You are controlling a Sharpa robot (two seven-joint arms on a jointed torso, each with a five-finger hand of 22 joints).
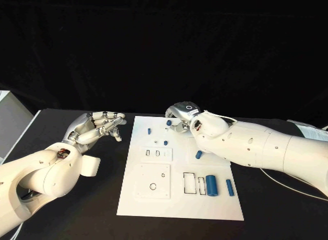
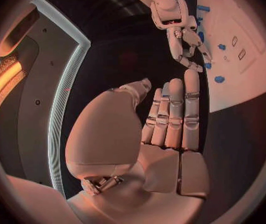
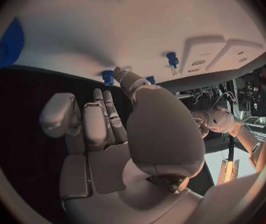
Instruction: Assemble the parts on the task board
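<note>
The task board [image 1: 180, 200] is lying in the middle of the table [image 1: 85, 210]. The left hand [image 1: 98, 127] is staying over the table just beside the board's left edge, near its far corner. The right hand [image 1: 184, 116] is hanging over the far end of the board, near a small part [image 1: 169, 122]. Another small part [image 1: 149, 131] is sitting left of it. At the board's near right, a thick part [image 1: 211, 185] and a thin part [image 1: 229, 187] are lying side by side, the thin one to the right.
</note>
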